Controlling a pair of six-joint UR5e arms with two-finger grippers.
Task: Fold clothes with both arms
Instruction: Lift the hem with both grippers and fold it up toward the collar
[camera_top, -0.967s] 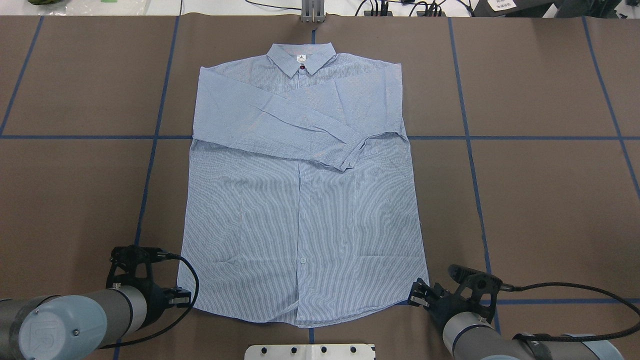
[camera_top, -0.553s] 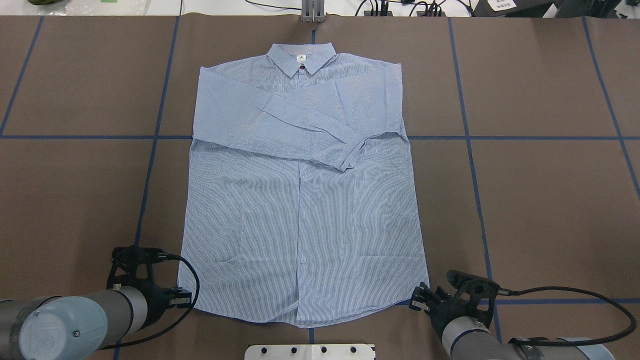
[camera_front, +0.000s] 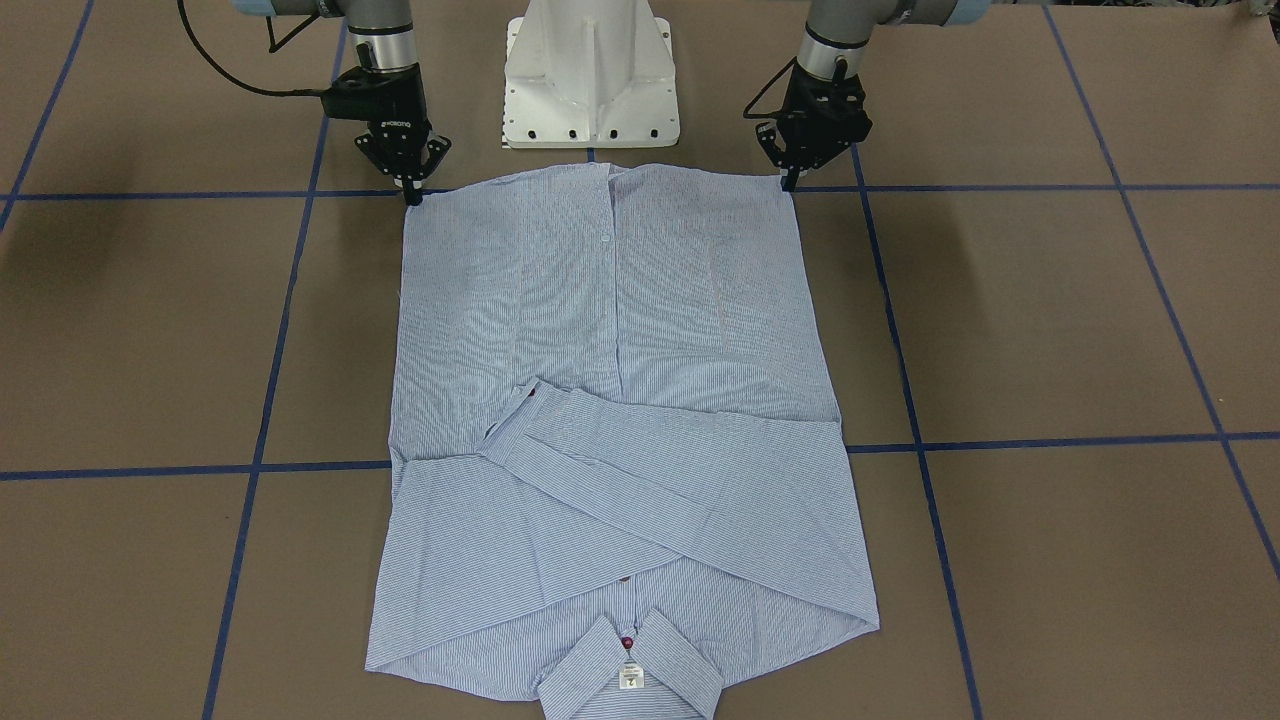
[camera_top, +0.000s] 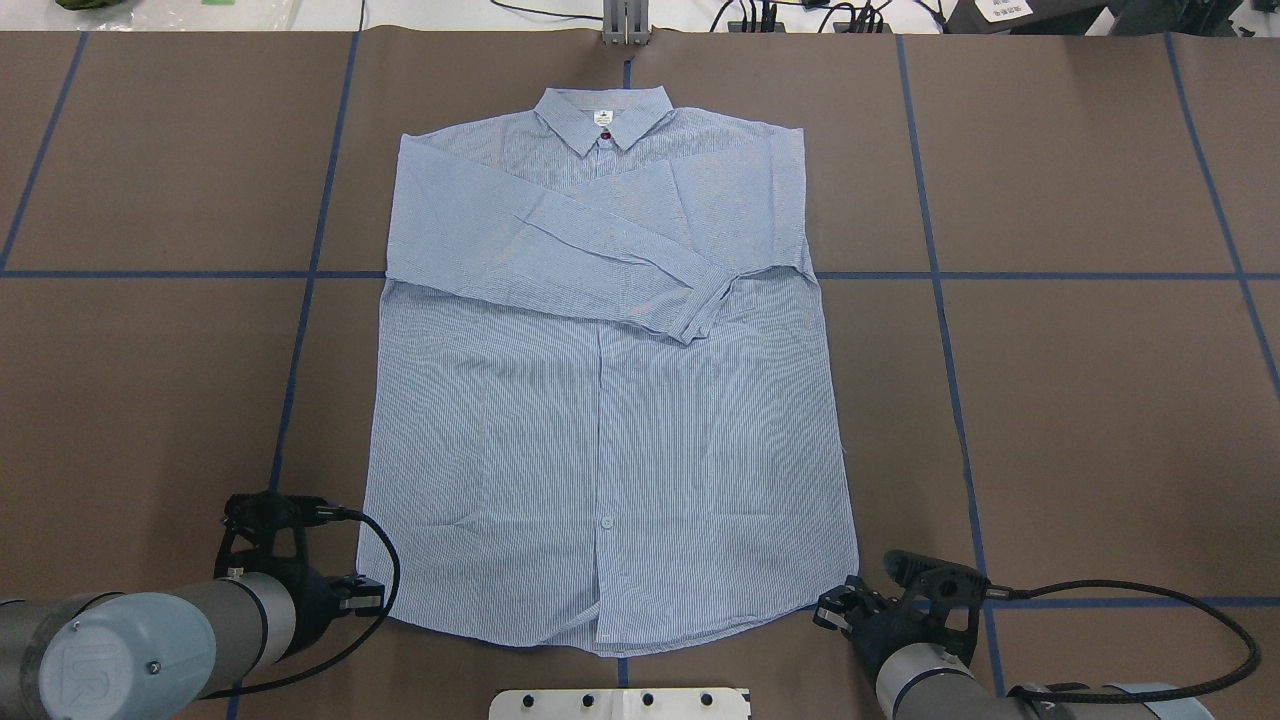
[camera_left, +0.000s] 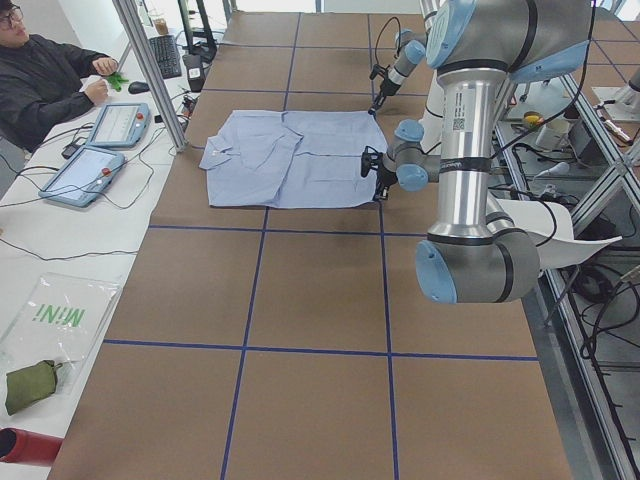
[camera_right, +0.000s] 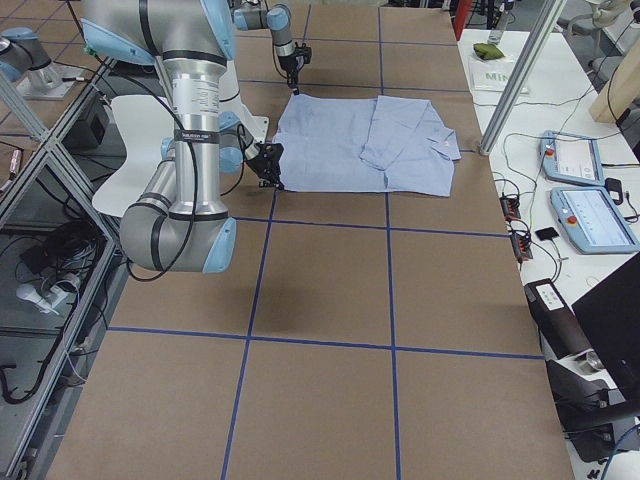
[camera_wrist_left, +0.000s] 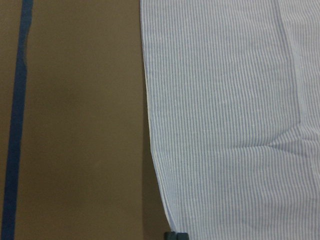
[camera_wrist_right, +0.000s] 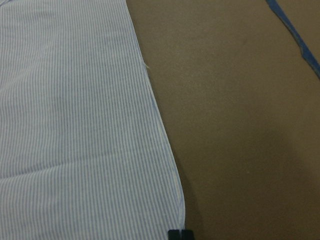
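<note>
The light blue striped shirt (camera_top: 600, 420) lies flat on the brown table, collar (camera_top: 603, 115) away from me and both sleeves folded across the chest. It also shows in the front view (camera_front: 600, 320). My left gripper (camera_top: 376, 596) is shut, its tips pinching the hem's left corner; in the front view (camera_front: 789, 182) it is on the right. My right gripper (camera_top: 823, 610) is still closing on the hem's right corner (camera_front: 412, 195). The wrist views show the tips (camera_wrist_left: 176, 235) (camera_wrist_right: 179, 234) at the cloth's edge (camera_wrist_left: 155, 150).
The white pedestal base (camera_front: 590, 70) stands just behind the hem. Blue tape lines (camera_top: 300, 330) grid the table. A metal post (camera_top: 625, 25) and cables sit at the far edge. An operator (camera_left: 40, 70) with tablets (camera_left: 85, 170) sits beyond that side.
My right gripper has shifted a little toward my base at the hem's right corner. The left gripper and the shirt have stayed where they were.
</note>
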